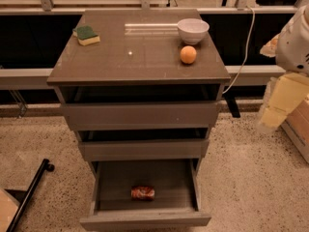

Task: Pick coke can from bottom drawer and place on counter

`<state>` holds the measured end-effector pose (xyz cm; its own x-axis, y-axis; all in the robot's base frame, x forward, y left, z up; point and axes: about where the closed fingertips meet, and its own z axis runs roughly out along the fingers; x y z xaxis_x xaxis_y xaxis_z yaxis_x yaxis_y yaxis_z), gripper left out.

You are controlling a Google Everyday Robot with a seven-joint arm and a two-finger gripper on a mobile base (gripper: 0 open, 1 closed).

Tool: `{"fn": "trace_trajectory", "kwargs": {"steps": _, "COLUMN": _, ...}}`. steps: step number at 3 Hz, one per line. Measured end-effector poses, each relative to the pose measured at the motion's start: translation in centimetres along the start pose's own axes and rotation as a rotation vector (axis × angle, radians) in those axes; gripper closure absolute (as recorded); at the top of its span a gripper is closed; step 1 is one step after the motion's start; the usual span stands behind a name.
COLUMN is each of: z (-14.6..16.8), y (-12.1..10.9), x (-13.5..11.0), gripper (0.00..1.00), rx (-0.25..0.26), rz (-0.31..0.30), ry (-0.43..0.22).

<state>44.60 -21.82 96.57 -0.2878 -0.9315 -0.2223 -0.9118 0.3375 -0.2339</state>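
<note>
The coke can point(143, 192) lies on its side in the middle of the open bottom drawer point(145, 220), which is pulled out toward me. The two drawers above it are pulled out a little. The counter point(137, 57) is the glossy grey-brown top of the cabinet. My white arm point(294, 37) hangs at the right edge of the view. My gripper point(278, 103) hangs below it, to the right of the cabinet at about the top drawer's height. It is well apart from the can and holds nothing I can see.
On the counter stand a white bowl point(192, 30) at the back right, an orange point(188, 54) in front of it and a green-and-yellow sponge point(87, 35) at the back left. A black bar point(29, 195) lies on the speckled floor at the lower left. A white cable point(246, 47) hangs right of the cabinet.
</note>
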Motion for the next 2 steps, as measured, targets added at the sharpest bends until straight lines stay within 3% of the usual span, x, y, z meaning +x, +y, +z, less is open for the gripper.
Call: {"fn": "trace_trajectory", "kwargs": {"steps": 2, "z": 5.4, "y": -1.6, "x": 2.1, "gripper": 0.00, "rx": -0.012, "rz": 0.290, "ry": 0.023}}
